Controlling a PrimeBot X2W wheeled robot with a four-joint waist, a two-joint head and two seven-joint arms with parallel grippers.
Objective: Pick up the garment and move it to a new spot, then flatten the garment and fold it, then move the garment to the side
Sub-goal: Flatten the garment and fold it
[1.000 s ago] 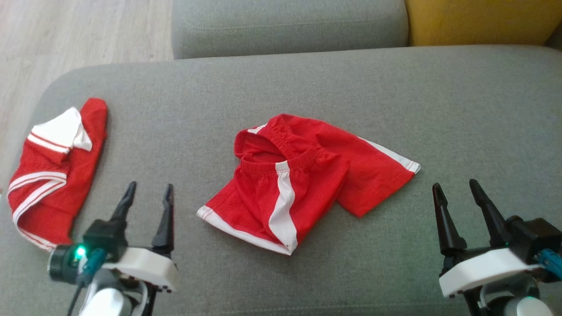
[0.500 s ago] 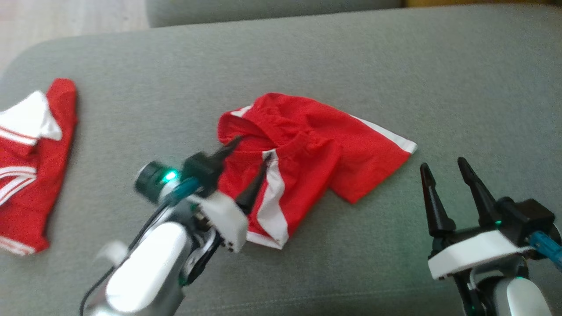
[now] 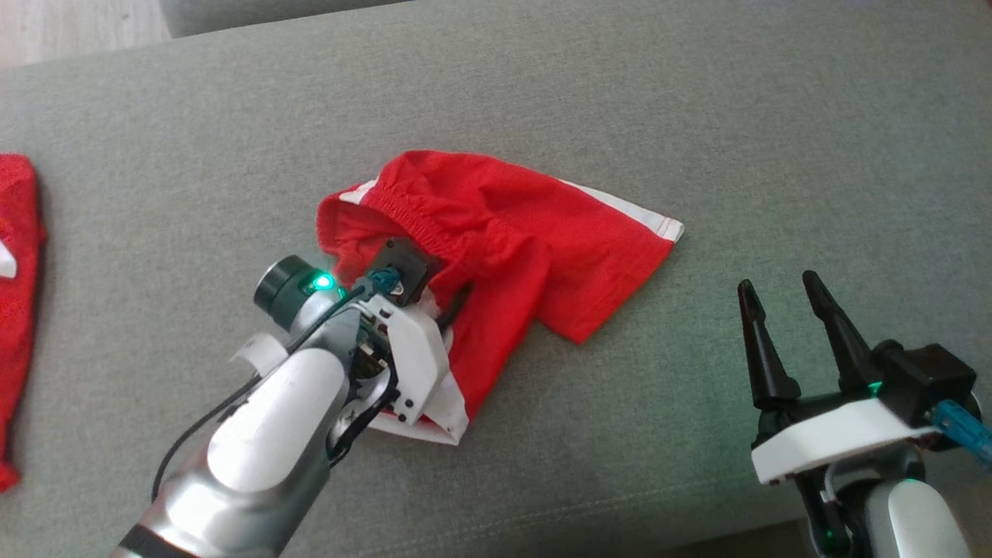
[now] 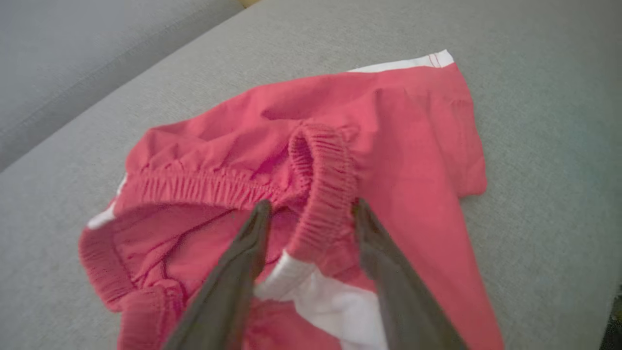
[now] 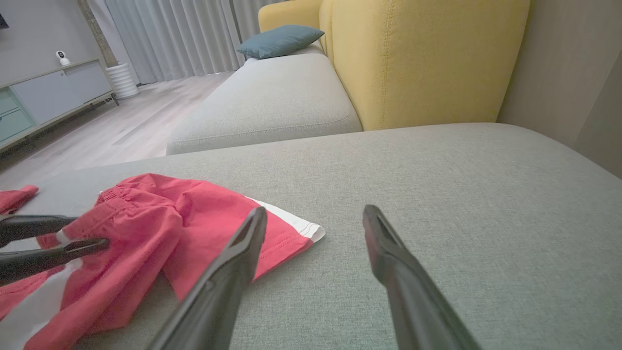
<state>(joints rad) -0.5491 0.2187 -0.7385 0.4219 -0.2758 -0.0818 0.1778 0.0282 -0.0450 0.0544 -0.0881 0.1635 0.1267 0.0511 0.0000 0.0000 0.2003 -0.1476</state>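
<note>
The garment (image 3: 504, 225) is a pair of red shorts with white side stripes, lying crumpled in the middle of the grey sofa seat (image 3: 775, 116). My left gripper (image 3: 434, 287) reaches down into it. In the left wrist view the left gripper (image 4: 311, 206) stands open, its two fingers on either side of a bunched fold of the elastic waistband (image 4: 323, 170). The right gripper (image 3: 777, 283) hovers open and empty at the lower right, a short way from the shorts' white-edged leg hem (image 5: 301, 226). The right wrist view also shows the garment (image 5: 146, 218) and the left gripper (image 5: 90, 232).
A second red and white garment (image 3: 15, 310) lies at the seat's left edge. Beyond the seat stand another grey cushion (image 5: 272, 107) and a yellow armchair (image 5: 423, 58). Wooden floor (image 3: 62, 23) shows at the far left. The seat's front edge runs along the bottom.
The head camera has tilted down and turned right. My left arm has swung right and forward onto the shorts, its fingers now astride the waistband. The right gripper has stayed open and still.
</note>
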